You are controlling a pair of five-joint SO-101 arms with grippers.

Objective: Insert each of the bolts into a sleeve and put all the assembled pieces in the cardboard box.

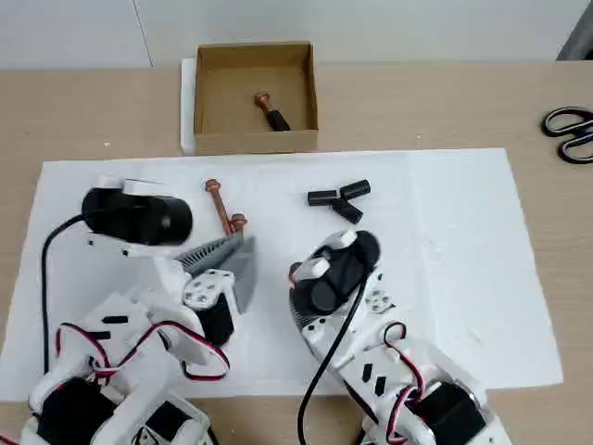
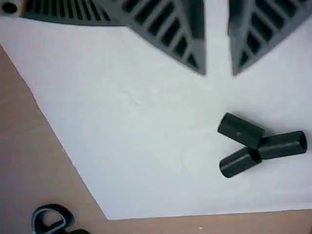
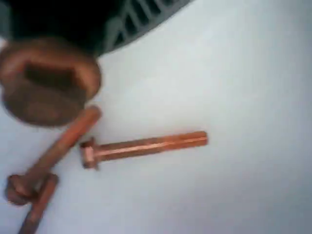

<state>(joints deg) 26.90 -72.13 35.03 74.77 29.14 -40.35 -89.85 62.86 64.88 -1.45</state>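
Observation:
The cardboard box (image 1: 208,93) at the back holds one bolt set in a black sleeve (image 1: 271,111). Three loose black sleeves (image 1: 339,198) (image 2: 258,146) lie together on the white paper. A few copper bolts (image 1: 222,209) (image 3: 146,145) lie to their left. My left gripper (image 1: 246,255) (image 2: 217,48) hovers low just in front of those bolts, open with a narrow gap and nothing between its fingers. My right gripper (image 1: 295,278) is shut on a copper bolt (image 3: 48,83), whose head looms close in the right wrist view, in front of the sleeves and right of the loose bolts.
A white paper sheet (image 1: 445,278) covers the middle of the wooden table (image 1: 417,102). Black scissors (image 1: 573,133) (image 2: 48,219) lie at the table's far right edge. Both arms crowd the front of the sheet.

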